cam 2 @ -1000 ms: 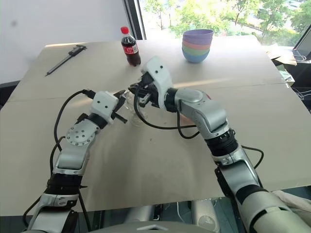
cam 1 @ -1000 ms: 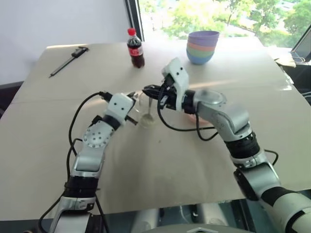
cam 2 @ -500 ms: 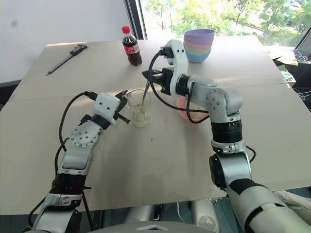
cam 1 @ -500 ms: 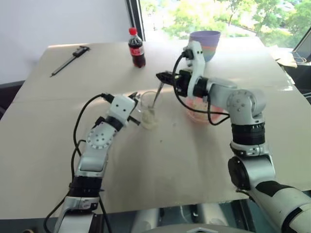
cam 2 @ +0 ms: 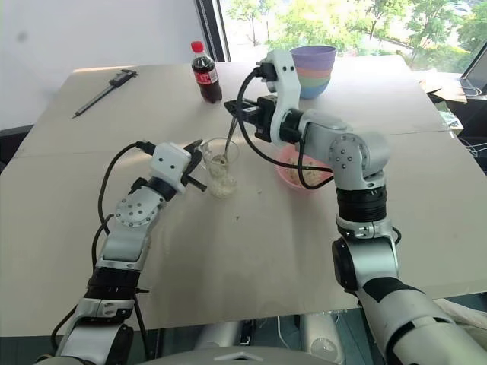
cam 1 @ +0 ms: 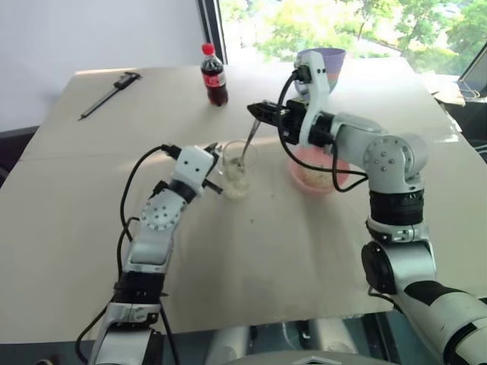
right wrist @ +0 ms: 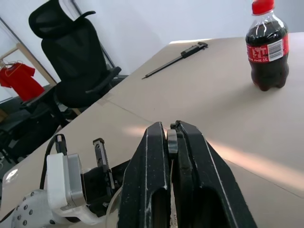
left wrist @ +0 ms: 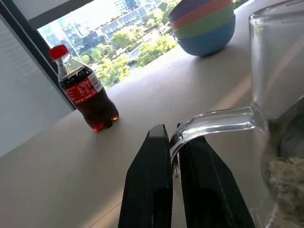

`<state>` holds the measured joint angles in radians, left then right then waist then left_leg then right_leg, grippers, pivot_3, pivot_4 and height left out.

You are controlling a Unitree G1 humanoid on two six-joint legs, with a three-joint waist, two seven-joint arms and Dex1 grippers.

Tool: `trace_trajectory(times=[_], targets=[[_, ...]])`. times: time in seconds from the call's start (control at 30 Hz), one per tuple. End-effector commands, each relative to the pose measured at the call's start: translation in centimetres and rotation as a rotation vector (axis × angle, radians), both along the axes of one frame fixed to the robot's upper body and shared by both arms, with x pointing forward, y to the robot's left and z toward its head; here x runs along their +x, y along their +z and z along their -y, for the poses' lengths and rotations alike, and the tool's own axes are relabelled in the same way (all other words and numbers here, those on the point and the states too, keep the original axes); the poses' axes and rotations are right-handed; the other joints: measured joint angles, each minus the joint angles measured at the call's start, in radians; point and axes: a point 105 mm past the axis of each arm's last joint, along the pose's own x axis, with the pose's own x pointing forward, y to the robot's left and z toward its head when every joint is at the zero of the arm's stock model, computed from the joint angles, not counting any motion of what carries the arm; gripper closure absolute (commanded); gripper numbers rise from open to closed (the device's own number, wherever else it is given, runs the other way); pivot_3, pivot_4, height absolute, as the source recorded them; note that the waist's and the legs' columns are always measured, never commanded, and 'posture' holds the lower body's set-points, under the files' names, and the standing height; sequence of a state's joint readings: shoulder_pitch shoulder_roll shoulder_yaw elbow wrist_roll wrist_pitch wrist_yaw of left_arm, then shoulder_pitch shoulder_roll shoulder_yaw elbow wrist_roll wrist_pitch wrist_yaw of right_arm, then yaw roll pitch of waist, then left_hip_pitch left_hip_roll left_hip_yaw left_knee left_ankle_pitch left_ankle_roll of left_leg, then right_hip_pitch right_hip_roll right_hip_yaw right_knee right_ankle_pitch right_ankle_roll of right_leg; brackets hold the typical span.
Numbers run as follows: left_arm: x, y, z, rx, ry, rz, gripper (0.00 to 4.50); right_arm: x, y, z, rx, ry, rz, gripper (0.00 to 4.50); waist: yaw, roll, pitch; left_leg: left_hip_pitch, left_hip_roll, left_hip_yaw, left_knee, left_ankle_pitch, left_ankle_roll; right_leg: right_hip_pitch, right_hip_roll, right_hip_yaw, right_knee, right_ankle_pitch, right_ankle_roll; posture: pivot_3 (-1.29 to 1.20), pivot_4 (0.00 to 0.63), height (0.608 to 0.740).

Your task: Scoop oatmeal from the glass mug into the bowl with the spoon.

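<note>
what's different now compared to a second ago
The right gripper, shut on the spoon, has swung up and toward the robot's right, off the glass mug, uncovering the bowl. The spoon now slants down into the mug with its head inside. The left gripper stays shut on the mug's handle, and the mug has not moved. The cola bottle and the stack of bowls are unchanged.

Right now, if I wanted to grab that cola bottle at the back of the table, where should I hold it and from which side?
Probably grip the cola bottle around its labelled middle, coming level from the robot's near side. It stands upright and alone on the table, its round body is wider than the red cap, and the label band gives straight sides for two fingers. The stacked bowls sit well off to its right.
</note>
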<state>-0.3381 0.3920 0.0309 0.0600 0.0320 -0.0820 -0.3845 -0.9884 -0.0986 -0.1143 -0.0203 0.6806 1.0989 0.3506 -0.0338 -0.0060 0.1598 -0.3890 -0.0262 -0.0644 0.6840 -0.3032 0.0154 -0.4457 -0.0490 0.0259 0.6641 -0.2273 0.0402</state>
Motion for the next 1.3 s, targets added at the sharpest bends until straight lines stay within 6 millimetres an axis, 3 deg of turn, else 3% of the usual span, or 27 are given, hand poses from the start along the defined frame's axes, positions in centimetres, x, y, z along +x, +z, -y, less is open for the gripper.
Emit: trace_trajectory(times=[0.03,0.13,0.47,0.87,1.3], targets=[[-0.1,0.0,0.7,-0.092,-0.035,0.001,4.44,0.0,2.1,1.5,0.086,-0.028,-0.043,4.5,0.002,0.0,0.0,0.0,0.0,0.0,0.0,0.0,0.0,0.0,0.0,0.0,0.0,0.0,0.0,0.0,0.15,0.74],[-0.4,-0.4,1.0,-0.12,-0.068,-0.003,4.44,1.0,1.2,3.3,0.103,-0.098,-0.149,4.5,0.001,0.0,0.0,-0.002,0.0,-0.001,0.001,0.0,0.0,0.0,0.0,-0.001,0.0,0.0,0.0,0.0,0.15,0.74],[0.4,-0.4,2.1,-0.173,-0.104,0.025,4.44,1.7,0.5,5.0,0.152,-0.164,-0.344,4.5,-0.001,0.001,-0.001,-0.003,0.0,0.0,0.001,0.0,0.0,-0.002,0.0,-0.001,0.001,0.0,0.0,0.0,0.15,0.74],[0.4,-1.2,2.8,-0.145,-0.132,0.067,4.44,2.5,2.1,6.3,0.232,-0.207,-0.411,4.5,-0.001,0.001,-0.001,-0.003,-0.001,0.0,0.001,0.001,0.001,-0.002,0.0,-0.001,0.001,0.0,0.0,0.0,0.15,0.74],[0.6,-0.8,2.6,-0.173,-0.121,0.098,4.44,3.1,3.0,8.1,0.368,-0.173,-0.471,4.5,-0.003,0.001,-0.001,-0.004,-0.001,0.001,0.001,0.001,0.003,-0.002,0.001,0.0,0.001,0.001,0.001,0.0,0.15,0.74]])
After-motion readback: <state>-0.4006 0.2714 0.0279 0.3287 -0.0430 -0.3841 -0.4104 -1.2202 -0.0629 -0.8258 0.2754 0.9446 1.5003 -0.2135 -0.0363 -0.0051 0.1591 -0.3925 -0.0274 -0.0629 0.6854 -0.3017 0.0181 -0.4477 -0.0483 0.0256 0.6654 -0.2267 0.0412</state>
